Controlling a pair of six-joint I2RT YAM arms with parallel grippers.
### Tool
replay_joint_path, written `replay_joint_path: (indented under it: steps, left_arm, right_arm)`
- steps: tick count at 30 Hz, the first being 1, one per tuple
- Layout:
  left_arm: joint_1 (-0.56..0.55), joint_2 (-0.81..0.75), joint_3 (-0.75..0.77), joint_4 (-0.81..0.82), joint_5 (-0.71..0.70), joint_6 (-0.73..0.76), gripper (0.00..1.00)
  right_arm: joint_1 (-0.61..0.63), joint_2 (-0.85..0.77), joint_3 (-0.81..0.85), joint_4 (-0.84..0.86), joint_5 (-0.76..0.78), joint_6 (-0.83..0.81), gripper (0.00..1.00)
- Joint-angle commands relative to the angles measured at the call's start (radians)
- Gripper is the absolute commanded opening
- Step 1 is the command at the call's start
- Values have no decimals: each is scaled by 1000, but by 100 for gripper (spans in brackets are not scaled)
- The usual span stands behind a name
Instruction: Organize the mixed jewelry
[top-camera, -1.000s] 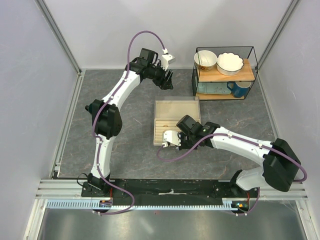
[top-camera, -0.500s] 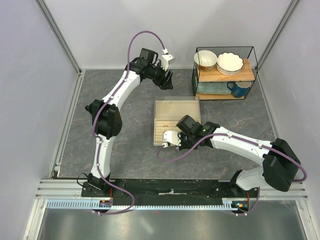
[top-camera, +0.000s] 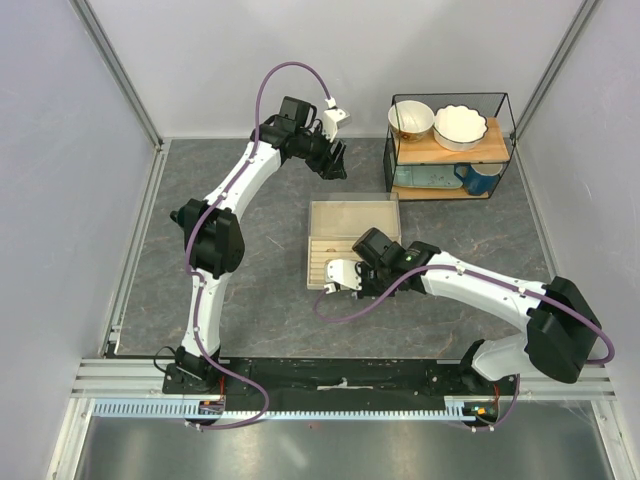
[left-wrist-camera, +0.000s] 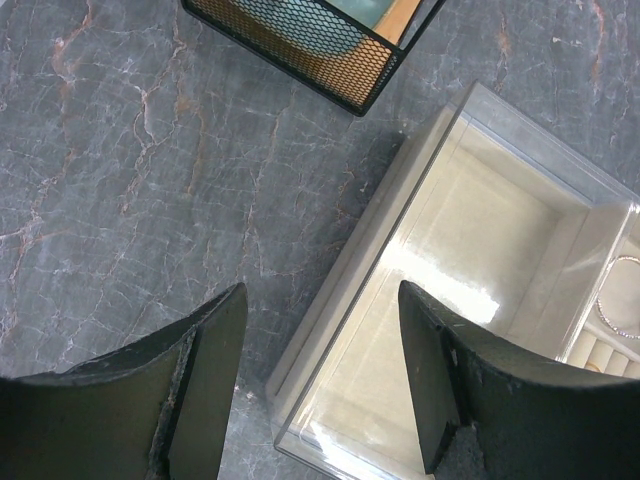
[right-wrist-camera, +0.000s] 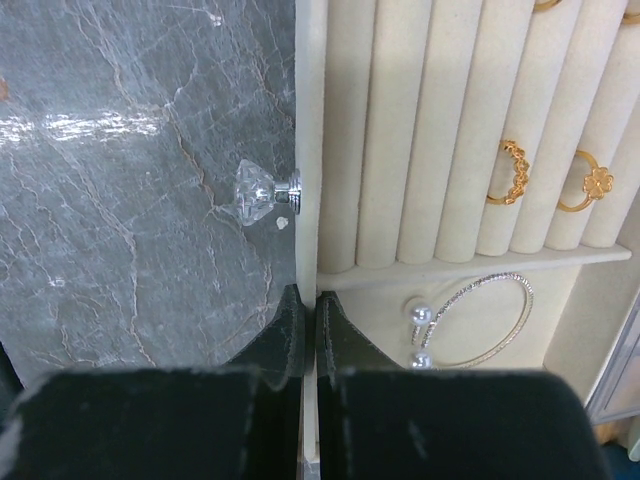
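A thin silvery hoop (right-wrist-camera: 478, 318) with two pearl ends lies in the beige slotted box's right-hand compartment. Small gold rings (right-wrist-camera: 509, 172) sit in the slots of the box (top-camera: 352, 215). My right gripper (right-wrist-camera: 308, 308) is shut on the box's front wall (right-wrist-camera: 309, 120), just beside a crystal knob (right-wrist-camera: 256, 185). In the top view it (top-camera: 330, 284) is at the box's near right corner. My left gripper (left-wrist-camera: 320, 300) is open and empty, above the box's clear raised lid (left-wrist-camera: 440, 260). In the top view it (top-camera: 332, 162) hangs behind the box. An edge of the hoop (left-wrist-camera: 618, 300) shows in the left wrist view.
A black wire rack (top-camera: 450, 150) stands at the back right with two bowls (top-camera: 460, 125) on top and a blue mug (top-camera: 480, 178) below. Its corner (left-wrist-camera: 300, 45) is near the left gripper. Grey walls enclose the marbled table (top-camera: 250, 280).
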Motion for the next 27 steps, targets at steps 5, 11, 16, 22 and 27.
replay_joint_path:
  steps: [5,11,16,22,27]
  left_arm:
    - [-6,13,5,8,32,33,69]
    - [-8,16,3,8,39,33,69]
    - [-11,22,3,8,38,42,69]
    - [-22,28,-23,5,39,60,69]
    - [-31,42,-30,-6,46,79,69]
  right_arm:
    - [-4,2,57,19,28,-17,0]
    - [-4,0,60,24,30,-14,0]
    - [-7,-1,61,35,19,2,0]
    - [-17,-3,63,48,14,6,0]
    - [-22,5,72,55,8,0,0]
